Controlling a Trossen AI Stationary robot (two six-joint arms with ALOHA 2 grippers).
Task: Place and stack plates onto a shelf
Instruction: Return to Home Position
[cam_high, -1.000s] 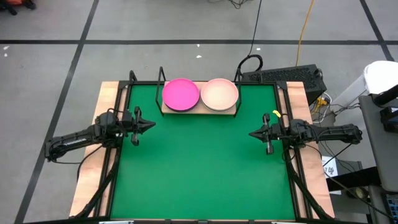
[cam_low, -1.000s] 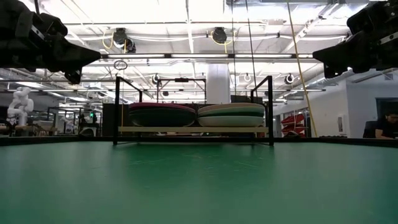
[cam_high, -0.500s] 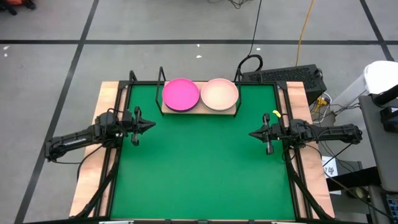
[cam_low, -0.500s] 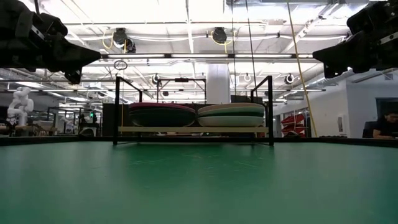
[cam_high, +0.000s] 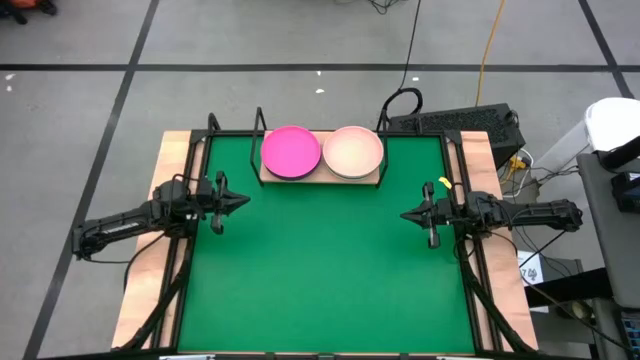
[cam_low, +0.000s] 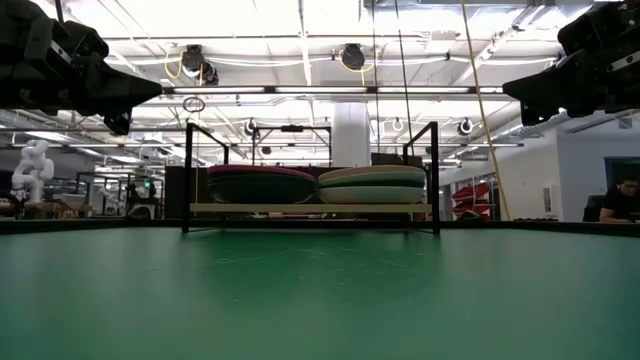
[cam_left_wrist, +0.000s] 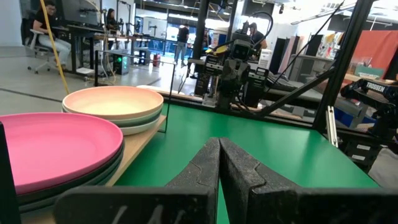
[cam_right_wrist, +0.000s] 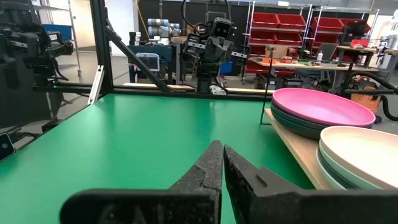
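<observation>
Two stacks of plates rest on the light-wood shelf (cam_high: 320, 176) at the table's far edge. The left stack is topped by the hot pink plate (cam_high: 290, 151), over dark plates (cam_left_wrist: 68, 186). The right stack is topped by the pale pink plate (cam_high: 353, 151), with a pale green plate (cam_left_wrist: 134, 121) and a white one under it. My left gripper (cam_high: 245, 202) hovers shut above the table's left side, and in its own view (cam_left_wrist: 219, 163) the fingers meet. My right gripper (cam_high: 405, 214) hovers shut above the right side, seen also in its wrist view (cam_right_wrist: 222, 165). Both point toward the table's middle.
The green mat (cam_high: 320, 270) covers the table between the arms. Black wire frame posts (cam_low: 188, 175) rise at the shelf's ends. A black keyboard (cam_high: 455, 122) and cables lie beyond the table's far right corner. People sit at desks in the room behind.
</observation>
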